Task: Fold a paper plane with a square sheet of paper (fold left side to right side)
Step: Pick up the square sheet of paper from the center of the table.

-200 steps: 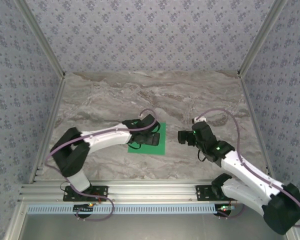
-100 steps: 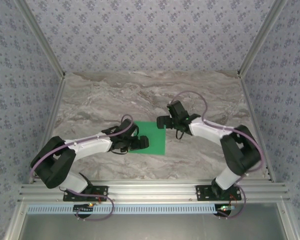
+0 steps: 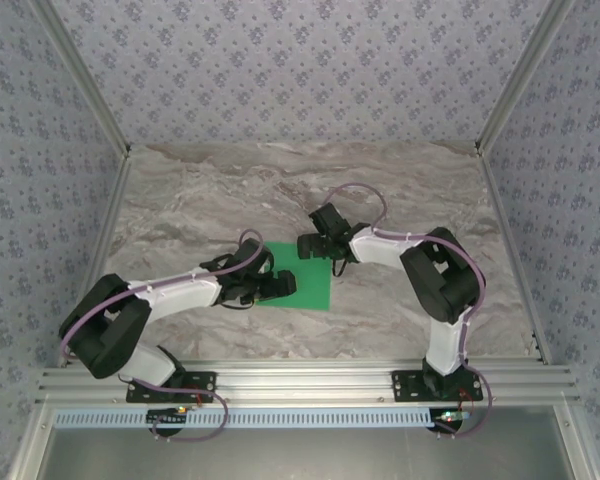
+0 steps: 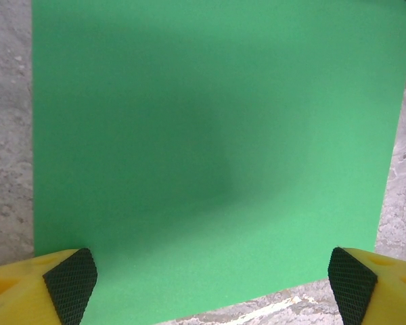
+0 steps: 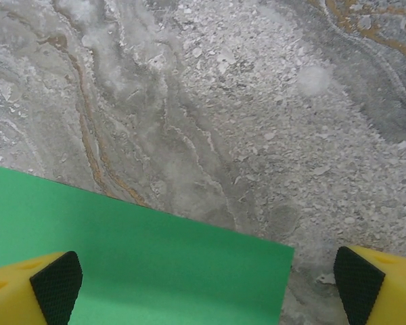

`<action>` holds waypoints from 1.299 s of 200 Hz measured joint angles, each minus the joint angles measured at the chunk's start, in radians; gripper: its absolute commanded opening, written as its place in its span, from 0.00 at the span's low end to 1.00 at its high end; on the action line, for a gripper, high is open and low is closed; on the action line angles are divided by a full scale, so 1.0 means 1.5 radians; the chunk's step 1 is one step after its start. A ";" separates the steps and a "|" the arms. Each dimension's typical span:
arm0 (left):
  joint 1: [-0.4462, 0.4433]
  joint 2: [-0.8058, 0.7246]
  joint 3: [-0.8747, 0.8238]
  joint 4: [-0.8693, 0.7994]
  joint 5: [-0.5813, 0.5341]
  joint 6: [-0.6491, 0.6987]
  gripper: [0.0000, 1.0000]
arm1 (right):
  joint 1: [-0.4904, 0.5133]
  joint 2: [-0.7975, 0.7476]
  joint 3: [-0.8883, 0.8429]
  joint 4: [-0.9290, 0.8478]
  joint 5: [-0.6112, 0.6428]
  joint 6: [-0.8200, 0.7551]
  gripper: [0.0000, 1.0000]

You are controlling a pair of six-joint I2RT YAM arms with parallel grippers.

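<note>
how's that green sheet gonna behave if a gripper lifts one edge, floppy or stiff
Probably floppy: the green sheet looks thin and lies flat on the marble table, so a lifted edge would likely droop. It is likely very light, so a push may slide it rather than bend it. Its flush edges give the open left gripper little to catch.
</note>
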 measured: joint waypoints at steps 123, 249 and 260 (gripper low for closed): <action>0.001 -0.005 -0.016 0.028 0.002 -0.004 0.87 | 0.110 -0.007 -0.001 -0.027 0.006 0.024 0.74; 0.266 -0.243 -0.096 0.041 0.190 0.026 0.91 | 0.013 -0.139 -0.141 0.075 -0.255 -0.028 0.15; 0.304 -0.268 -0.104 0.044 0.224 0.032 0.92 | -0.005 -0.155 -0.157 0.098 -0.294 -0.027 0.15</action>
